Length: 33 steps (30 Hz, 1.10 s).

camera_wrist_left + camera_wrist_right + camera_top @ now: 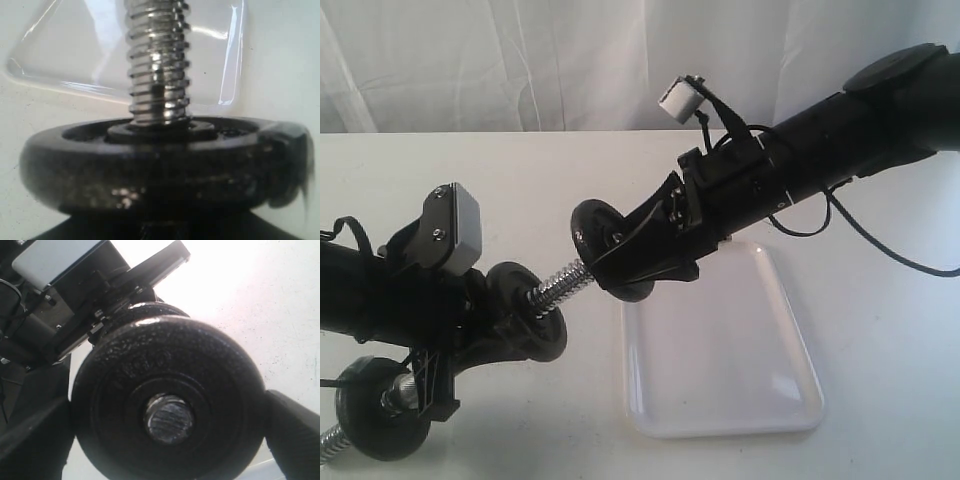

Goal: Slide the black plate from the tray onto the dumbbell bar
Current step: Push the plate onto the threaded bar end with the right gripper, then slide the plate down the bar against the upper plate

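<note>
step in hand: pass the black plate (592, 240) over the free threaded end of the dumbbell bar (560, 283).

state
- the right end effector (625, 255) is clamped on the plate by its rim, with its fingers (292, 432) on opposite sides and set wide.
- the plate is in the air, off the tray (720, 400), which lies bare on the worktop (880, 400) beside and below it.
- the left end effector (438, 375) appears clamped on the bar between two black discs, one (525, 312) next to the thread and one (375, 408) lower down. the bar tilts upward toward the plate.
- in the right wrist view the bar tip (168, 418) sits in the centre hole, so the plate looks just started on the thread, well apart from the nearer disc.

procedure (judgement)
- set the plate face square to the bar axis. a canted plate is likely to bind on the coarse thread.
- push along the line of the tilted bar, not level with the worktop.
- hold the left arm rigid, so the bar serves as a fixed peg.
- advance slowly. if the plate catches on a thread crest, back off slightly and re-centre rather than force it.
- open the right end effector only when the hole is well past the tip. a plate released too early may tip off the end.
</note>
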Motion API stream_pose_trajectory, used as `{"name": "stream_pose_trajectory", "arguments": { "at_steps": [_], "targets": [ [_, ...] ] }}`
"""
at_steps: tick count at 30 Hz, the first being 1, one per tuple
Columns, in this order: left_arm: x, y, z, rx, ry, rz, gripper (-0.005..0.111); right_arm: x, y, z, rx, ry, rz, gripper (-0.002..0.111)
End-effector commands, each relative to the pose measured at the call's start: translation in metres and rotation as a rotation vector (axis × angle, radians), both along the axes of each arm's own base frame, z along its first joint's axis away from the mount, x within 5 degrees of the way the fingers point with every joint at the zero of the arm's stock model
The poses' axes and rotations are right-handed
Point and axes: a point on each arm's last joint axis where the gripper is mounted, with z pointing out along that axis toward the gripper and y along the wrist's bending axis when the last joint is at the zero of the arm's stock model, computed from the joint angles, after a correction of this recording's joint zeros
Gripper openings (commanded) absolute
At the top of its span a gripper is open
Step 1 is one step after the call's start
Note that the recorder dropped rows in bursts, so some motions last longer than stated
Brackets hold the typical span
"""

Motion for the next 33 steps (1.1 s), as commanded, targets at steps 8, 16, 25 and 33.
{"name": "stream_pose_trajectory", "arguments": {
  "at_steps": [8, 16, 25, 33],
  "targets": [
    [-0.012, -0.0208, 0.0449, -0.342, -0.004, -0.126, 0.0, -0.009, 0.0168, 0.0121, 0.119, 0.015, 0.041, 0.0],
    [-0.011, -0.0216, 0.048, -0.371, -0.026, -0.126, 0.0, -0.0089, 0.0169, 0.0124, 0.126, -0.006, 0.049, 0.0],
    [-0.011, -0.0216, 0.048, -0.371, -0.026, -0.126, 0.0, -0.0083, 0.0176, 0.0139, 0.142, 0.0, 0.039, 0.0],
    [-0.0112, -0.0216, 0.0478, -0.368, -0.026, -0.129, 0.0, -0.0044, 0.0151, 0.017, 0.178, 0.01, 0.005, 0.039]
  ]
}}
